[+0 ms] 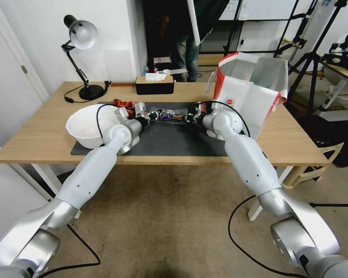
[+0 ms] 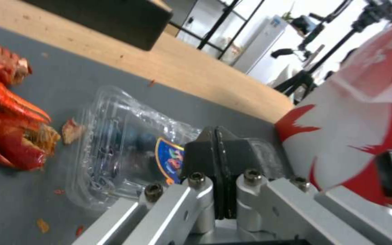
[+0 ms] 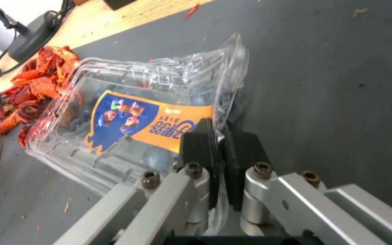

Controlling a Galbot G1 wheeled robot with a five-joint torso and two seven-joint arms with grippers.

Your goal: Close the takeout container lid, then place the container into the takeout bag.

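so lid [image 3: 146, 119] looks down on takeout container [image 1: 169, 115]; left gripper [image 2: 216, 143] and right gripper [image 3: 218, 136] jaws both pinch its rim; takeout bag [image 1: 239, 96] loading left.

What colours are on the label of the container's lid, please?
Blue and orange, with small cartoon figures; the label shows best in the right wrist view.

Clear takeout container [image 3: 128, 112] with blue-orange labelled lid [image 3: 146, 119], white-and-red takeout bag [image 1: 251, 92], grey mat [image 1: 174, 139]
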